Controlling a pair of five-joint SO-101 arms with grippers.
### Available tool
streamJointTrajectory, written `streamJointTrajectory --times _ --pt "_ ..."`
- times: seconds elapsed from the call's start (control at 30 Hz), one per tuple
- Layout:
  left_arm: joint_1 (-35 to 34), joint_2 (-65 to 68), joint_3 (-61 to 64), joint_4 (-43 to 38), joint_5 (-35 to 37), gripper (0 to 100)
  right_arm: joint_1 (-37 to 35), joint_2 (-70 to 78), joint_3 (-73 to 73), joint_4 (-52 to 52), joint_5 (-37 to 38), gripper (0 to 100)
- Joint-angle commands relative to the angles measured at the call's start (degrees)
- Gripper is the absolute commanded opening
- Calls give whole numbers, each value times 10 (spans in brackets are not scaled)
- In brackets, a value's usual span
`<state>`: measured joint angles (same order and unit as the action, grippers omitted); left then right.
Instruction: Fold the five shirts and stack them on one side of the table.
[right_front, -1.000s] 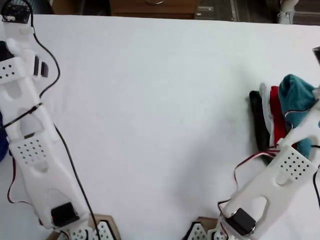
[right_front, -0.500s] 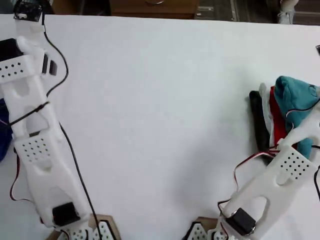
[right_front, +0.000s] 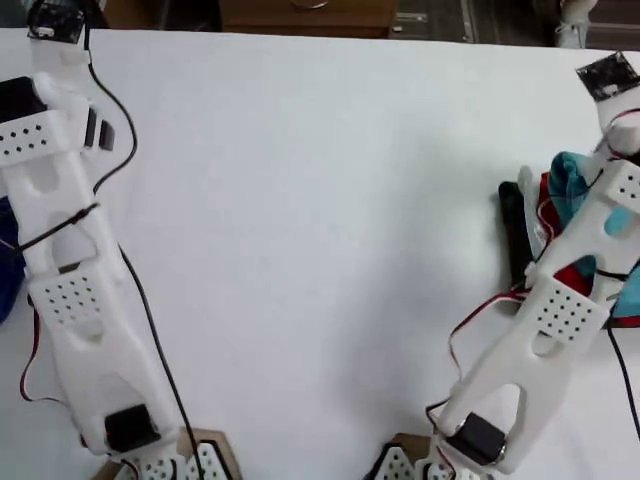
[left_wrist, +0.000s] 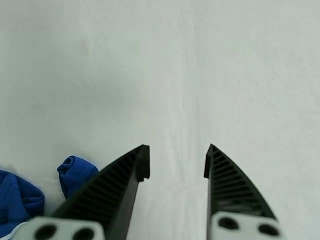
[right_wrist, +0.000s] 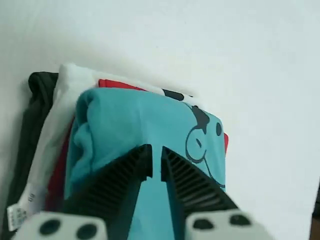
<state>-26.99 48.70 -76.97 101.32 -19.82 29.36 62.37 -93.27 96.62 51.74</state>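
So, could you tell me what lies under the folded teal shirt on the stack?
Beneath the folded teal shirt, edges of a red shirt, a white shirt and a dark grey shirt stick out; the rest of each is covered.

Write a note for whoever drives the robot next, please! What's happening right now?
Left gripper: open, above bare table, beside the blue shirt.
Right gripper: shut, over the teal shirt; unclear if it pinches cloth.
Done: four folded shirts stacked at the table's right side: dark shirt, white shirt, red shirt, teal on top.
To do: fold the bunched blue shirt and add it to the pile.
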Motion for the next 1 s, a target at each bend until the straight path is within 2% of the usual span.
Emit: streamJointTrajectory --times 0.0,0.27,0.43,0.57,0.83,0.97 --pt "-5 -7 -22 6 -4 203 -29 -15 -22 3 -18 19" --pt "-46 -11 -22 6 -5 203 -77 74 -24 2 -20 20" --pt "-60 -7 -19 6 -5 203 -100 79 -26 1 -20 20" --pt "-59 -6 -19 6 -5 203 -105 26 -25 0 -21 20" --pt "-59 -6 -19 4 -6 203 -72 -151 -23 12 -62 20" --pt "-58 -6 -22 4 -6 203 -22 -200 -8 15 -61 20"
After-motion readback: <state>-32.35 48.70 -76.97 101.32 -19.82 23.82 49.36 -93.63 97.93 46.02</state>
